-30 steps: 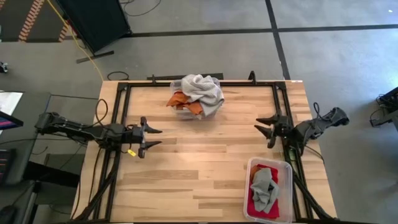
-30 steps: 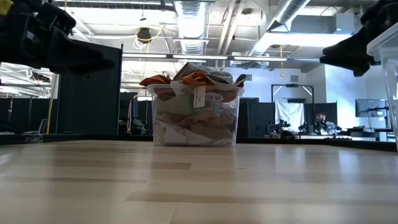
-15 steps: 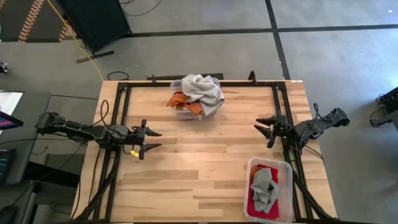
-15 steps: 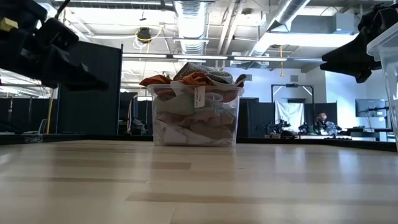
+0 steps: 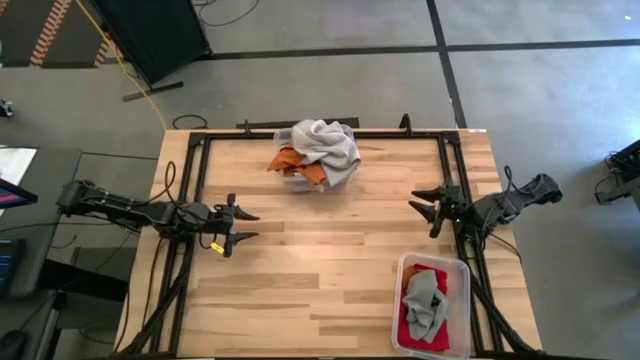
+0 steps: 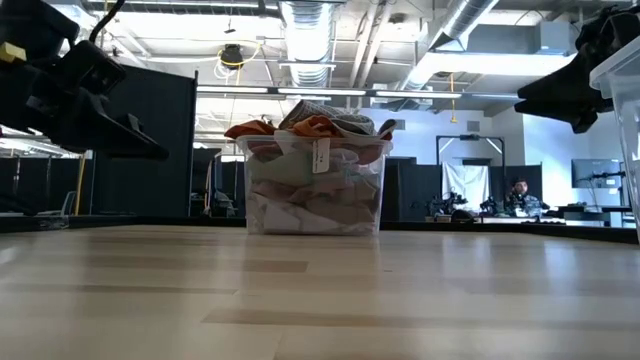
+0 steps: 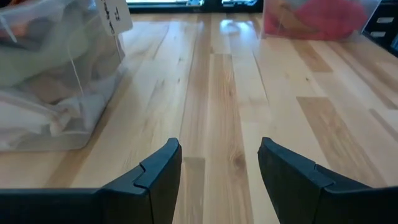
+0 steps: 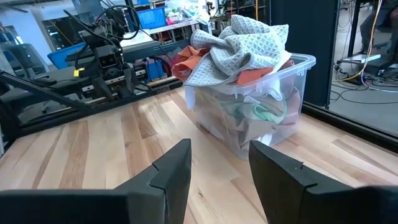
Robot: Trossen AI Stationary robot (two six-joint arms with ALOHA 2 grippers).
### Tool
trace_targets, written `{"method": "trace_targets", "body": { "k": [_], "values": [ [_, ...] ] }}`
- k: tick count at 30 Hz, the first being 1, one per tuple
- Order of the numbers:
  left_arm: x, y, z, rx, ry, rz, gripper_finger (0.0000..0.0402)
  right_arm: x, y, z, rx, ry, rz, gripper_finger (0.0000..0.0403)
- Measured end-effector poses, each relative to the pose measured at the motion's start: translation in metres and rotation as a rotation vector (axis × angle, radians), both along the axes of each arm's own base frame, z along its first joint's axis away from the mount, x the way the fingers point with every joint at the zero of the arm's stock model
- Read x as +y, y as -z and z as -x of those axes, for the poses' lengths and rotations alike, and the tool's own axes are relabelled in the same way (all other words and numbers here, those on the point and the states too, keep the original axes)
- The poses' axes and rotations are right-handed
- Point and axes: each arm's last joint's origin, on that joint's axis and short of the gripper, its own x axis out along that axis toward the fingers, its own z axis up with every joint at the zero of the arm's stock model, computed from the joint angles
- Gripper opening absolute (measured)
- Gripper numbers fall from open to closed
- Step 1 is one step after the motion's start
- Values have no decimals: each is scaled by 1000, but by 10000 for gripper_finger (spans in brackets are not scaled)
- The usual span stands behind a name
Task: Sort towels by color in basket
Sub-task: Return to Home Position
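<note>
1. From overhead I see the light wooden table bordered by a black metal frame along its left, top and right edges. The middle of the boards is bare, from the frame's centre down to the bottom edge.
2. A clear plastic bin sits at upper centre of the high view, close to the top rail. It is heaped above its rim with towels. A grey-and-white checked towel lies on top, and a rust-orange towel spills out to its left. In the low view a white tag hangs against the bin's front wall.
3. A second clear plastic bin stands at lower right of the high view, beside the right rail. It holds a red towel with a crumpled grey towel on it.
4. The left tool hangs at middle left of the high view, just inside the left rail and pointing right. Its fingers are spread apart, holding nothing, with bare boards showing between them.
5. The right tool is at middle right, by the right rail, and points left. Its fingers are also apart and empty.
6. In the low view both tools are raised off the boards, the right one showing right next to the second bin.
</note>
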Motion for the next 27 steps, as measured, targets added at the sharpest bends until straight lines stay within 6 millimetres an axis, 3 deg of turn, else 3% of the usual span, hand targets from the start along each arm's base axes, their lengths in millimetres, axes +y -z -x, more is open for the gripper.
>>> {"method": "trace_targets", "body": {
  "k": [27],
  "values": [
    [0,4,1,43,1,-11,204,0,0,0,0,0,-1,188]
  ]
}}
